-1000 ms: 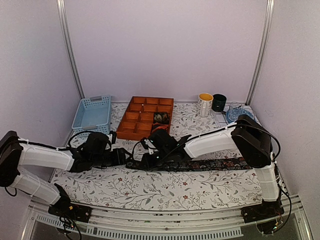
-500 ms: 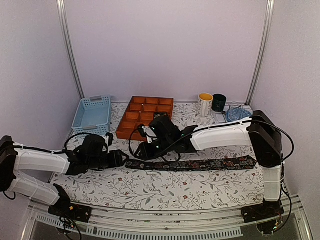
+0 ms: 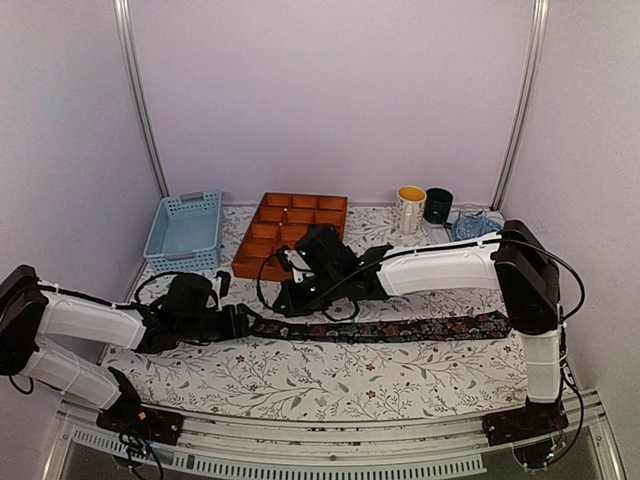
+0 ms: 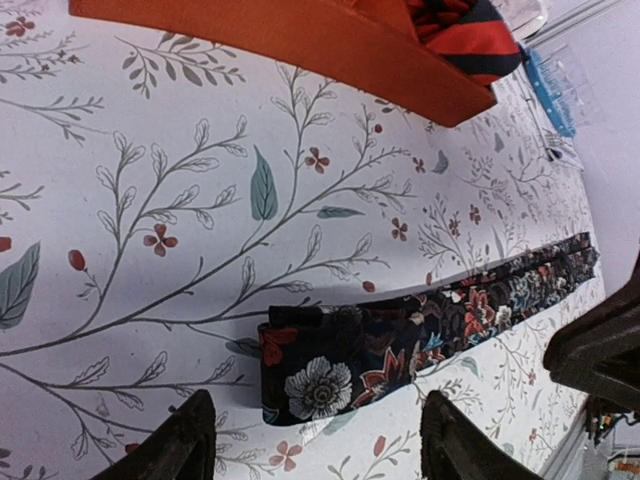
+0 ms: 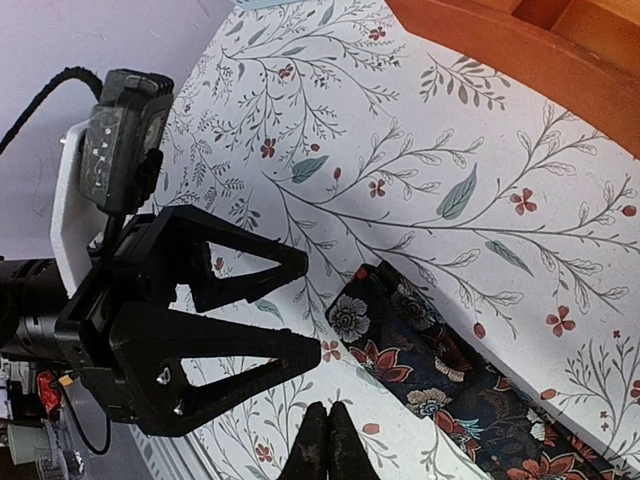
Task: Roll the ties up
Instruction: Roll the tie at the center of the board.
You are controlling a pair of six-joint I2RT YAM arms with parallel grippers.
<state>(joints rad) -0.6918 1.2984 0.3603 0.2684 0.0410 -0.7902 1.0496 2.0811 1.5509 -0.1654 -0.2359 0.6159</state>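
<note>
Tie (image 3: 400,329) lay flat across the table (image 3: 300,382), one end folded. Left gripper (image 4: 320,405) gaped just before that end; right gripper (image 5: 327,425) was clenched empty.

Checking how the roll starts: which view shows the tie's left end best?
The left wrist view: the tie lies close and sharp, its end apparently folded over. The right wrist view shows that end too, beside the open left claw. The top view shows the whole strip, but no fold detail.
</note>
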